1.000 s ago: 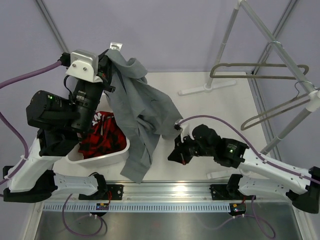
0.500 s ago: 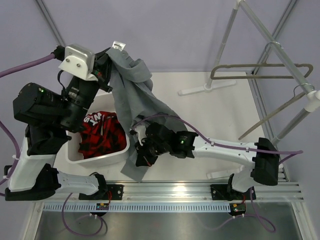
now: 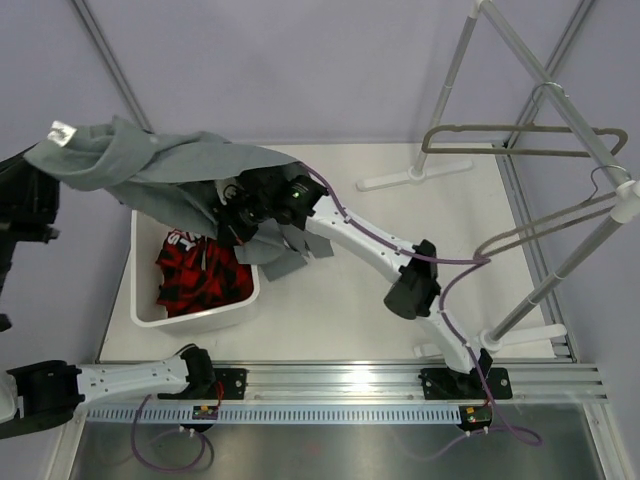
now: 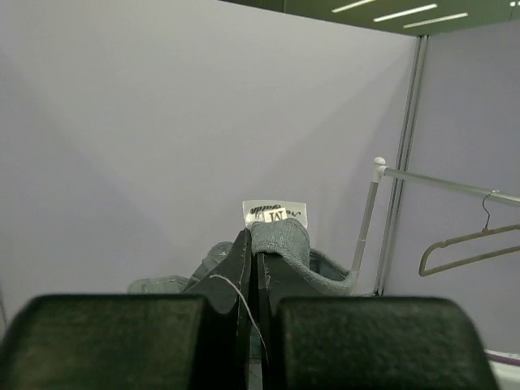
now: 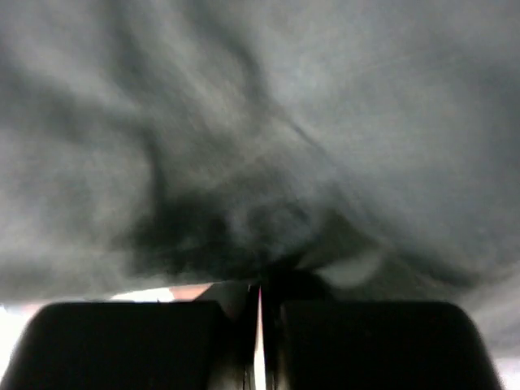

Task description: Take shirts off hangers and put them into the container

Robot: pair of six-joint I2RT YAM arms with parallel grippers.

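Left pincer [image 4: 253, 244]: clamped on your grey shirt [image 3: 150, 165] at the collar.
Right pincer [image 3: 238, 212]: clamped further down the cloth.
Container [image 3: 195, 318]: below the span between them, nearer your Right pincer.

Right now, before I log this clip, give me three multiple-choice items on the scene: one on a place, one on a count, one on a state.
1. Where is the plaid shirt?
A. on a hanger
B. on the table
C. in the basket

2. How many hangers are bare?
A. two
B. one
C. none

3. What is the left hand doing?
A. open and empty
B. shut on the grey shirt
C. shut on a hanger

Answers:
1 C, it lies bunched inside the white walls.
2 A, both hang at the right with no cloth on them.
3 B, the wrist view shows it pinching the collar just below the label.
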